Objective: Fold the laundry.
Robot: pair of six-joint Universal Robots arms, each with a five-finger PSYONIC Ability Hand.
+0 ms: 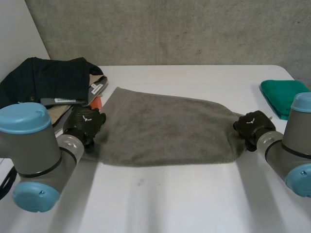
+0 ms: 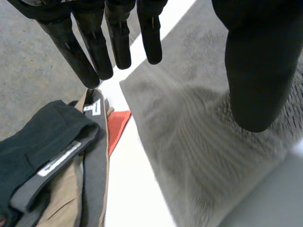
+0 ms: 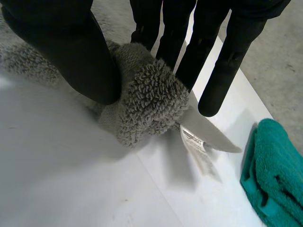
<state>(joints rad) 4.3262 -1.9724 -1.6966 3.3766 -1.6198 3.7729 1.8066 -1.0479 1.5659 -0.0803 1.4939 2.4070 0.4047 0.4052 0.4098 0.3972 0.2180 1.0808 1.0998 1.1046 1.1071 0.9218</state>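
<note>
A grey towel [image 1: 165,128] lies spread flat across the middle of the white table [image 1: 170,199]. My left hand [image 1: 85,124] hovers at the towel's left edge. In the left wrist view this hand [image 2: 260,61] is open, its thumb over the towel [image 2: 199,142] and its straight fingers [image 2: 90,47] past the towel's edge, holding nothing. My right hand [image 1: 252,127] is at the towel's right edge. There its thumb [image 3: 71,47] and fingers pinch a bunched piece of the towel [image 3: 151,94], with a white label [image 3: 196,146] sticking out under it.
A pile of dark, grey and tan clothes [image 1: 48,80] lies at the table's far left, with an orange piece [image 2: 118,125] beside it. A folded teal cloth [image 1: 282,94] sits at the table's right edge, close to my right arm.
</note>
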